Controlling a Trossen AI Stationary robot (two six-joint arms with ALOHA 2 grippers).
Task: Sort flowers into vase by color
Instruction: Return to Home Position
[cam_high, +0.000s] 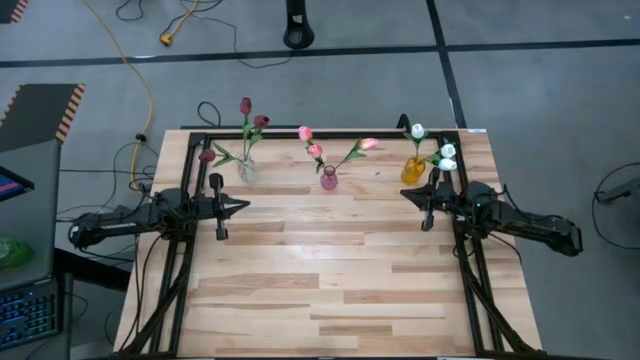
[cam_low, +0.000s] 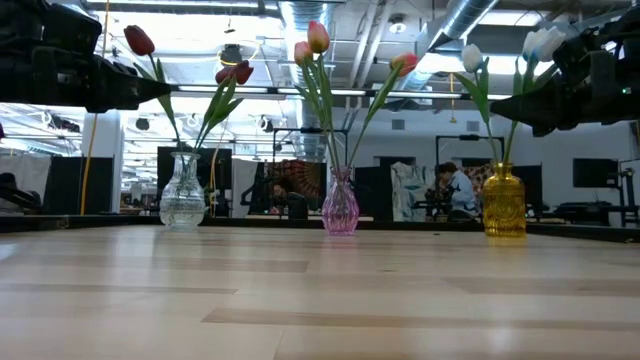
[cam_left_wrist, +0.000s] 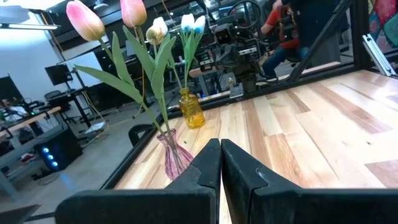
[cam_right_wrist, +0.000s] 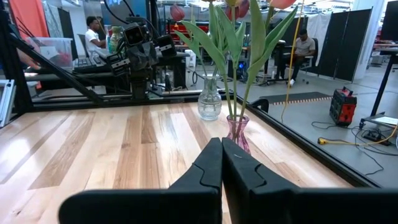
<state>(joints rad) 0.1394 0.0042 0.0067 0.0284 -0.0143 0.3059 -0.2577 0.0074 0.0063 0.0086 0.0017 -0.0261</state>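
Observation:
Three small vases stand in a row along the table's far edge. The clear vase (cam_high: 247, 170) holds dark red tulips (cam_high: 245, 106). The pink vase (cam_high: 329, 180) holds pink tulips (cam_high: 306, 133), and the yellow vase (cam_high: 413, 170) holds white tulips (cam_high: 418, 130). All stems stick down into the vase necks, and the heads lean outward. My left gripper (cam_high: 243, 205) hovers shut over the table, near the clear vase, and points right. My right gripper (cam_high: 404, 193) is shut beside the yellow vase and points left. Both wrist views show the fingers closed together (cam_left_wrist: 220, 147) (cam_right_wrist: 221, 145).
A black frame rail (cam_high: 330, 132) runs along the table's far edge and down both sides. Bare wood planks (cam_high: 330, 270) fill the middle and near part of the table. Beyond the table there are floor cables, workstations and seated people (cam_low: 455, 190).

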